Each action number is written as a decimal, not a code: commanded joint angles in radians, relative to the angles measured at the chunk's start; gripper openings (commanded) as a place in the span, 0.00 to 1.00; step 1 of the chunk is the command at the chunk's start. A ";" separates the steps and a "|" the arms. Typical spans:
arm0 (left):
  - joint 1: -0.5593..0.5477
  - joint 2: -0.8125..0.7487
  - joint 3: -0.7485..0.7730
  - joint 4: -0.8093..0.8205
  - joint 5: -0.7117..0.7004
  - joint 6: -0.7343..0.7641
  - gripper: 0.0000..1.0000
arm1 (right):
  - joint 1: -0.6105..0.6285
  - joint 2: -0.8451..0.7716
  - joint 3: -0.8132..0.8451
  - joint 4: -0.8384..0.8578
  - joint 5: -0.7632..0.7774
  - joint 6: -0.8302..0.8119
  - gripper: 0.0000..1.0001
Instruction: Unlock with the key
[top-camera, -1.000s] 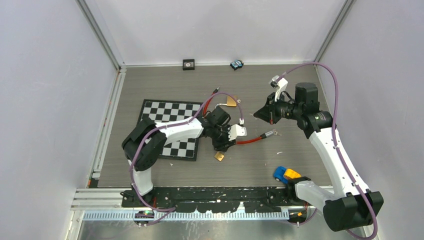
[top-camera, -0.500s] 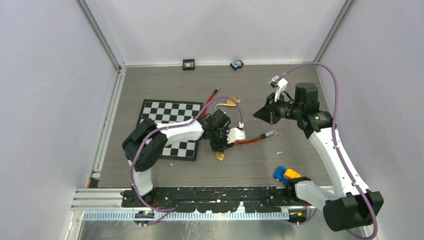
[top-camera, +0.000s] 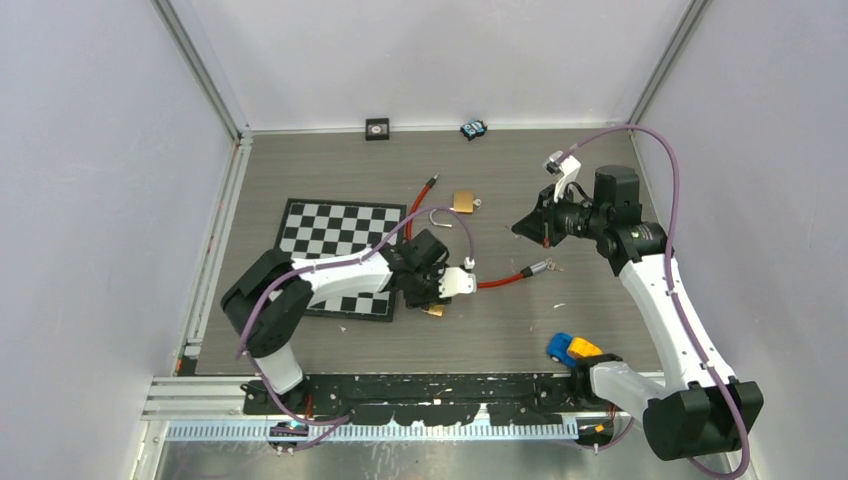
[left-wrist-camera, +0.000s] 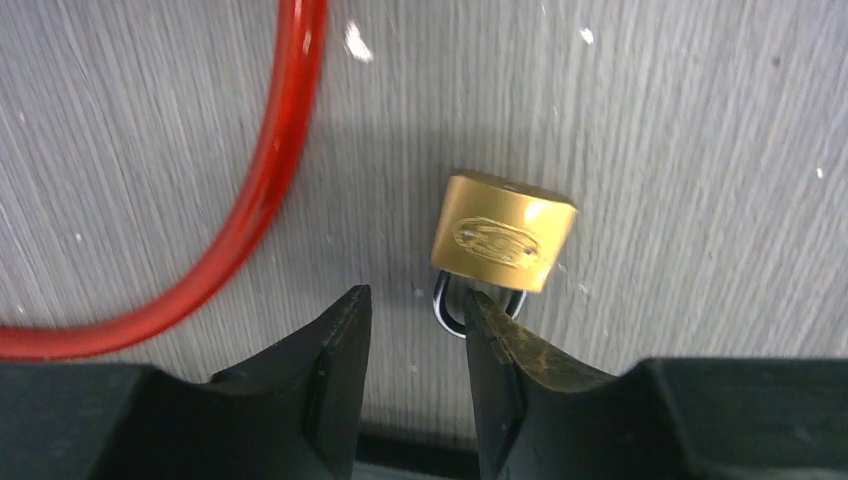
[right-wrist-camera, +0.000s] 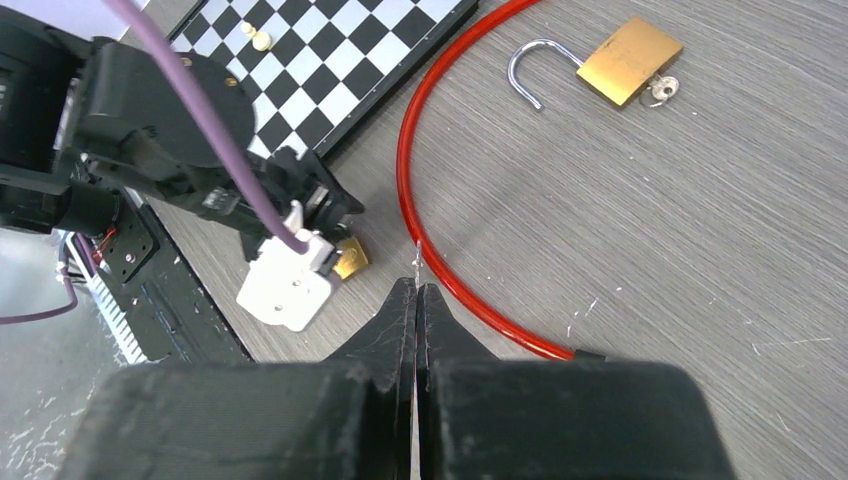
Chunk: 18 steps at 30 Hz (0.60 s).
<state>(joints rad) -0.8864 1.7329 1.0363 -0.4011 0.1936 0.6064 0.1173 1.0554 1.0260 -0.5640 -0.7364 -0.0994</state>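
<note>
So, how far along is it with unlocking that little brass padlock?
Done: the bigger padlock lies open, key in it. In hand: the left gripper straddles the shackle of the small padlock, jaws open; the right gripper, shut, pinches a thin metal piece, likely its key. Left: inserting and turning it.

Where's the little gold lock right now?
In the left wrist view, the little gold padlock lies just ahead of the left pincer, right of the red cable. From above, it's by the chessboard's near right corner.
</note>
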 joint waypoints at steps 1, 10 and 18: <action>0.000 -0.109 -0.050 -0.044 -0.054 0.046 0.43 | -0.018 0.014 -0.006 0.036 0.004 -0.017 0.01; 0.001 -0.248 -0.063 -0.049 0.019 0.053 0.65 | -0.021 0.035 -0.010 0.017 0.011 -0.043 0.01; 0.001 -0.164 -0.040 -0.026 0.120 -0.167 0.79 | -0.021 0.036 -0.010 0.009 0.003 -0.059 0.01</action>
<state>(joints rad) -0.8864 1.5173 0.9749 -0.4404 0.2531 0.5793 0.1013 1.0939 1.0149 -0.5640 -0.7231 -0.1352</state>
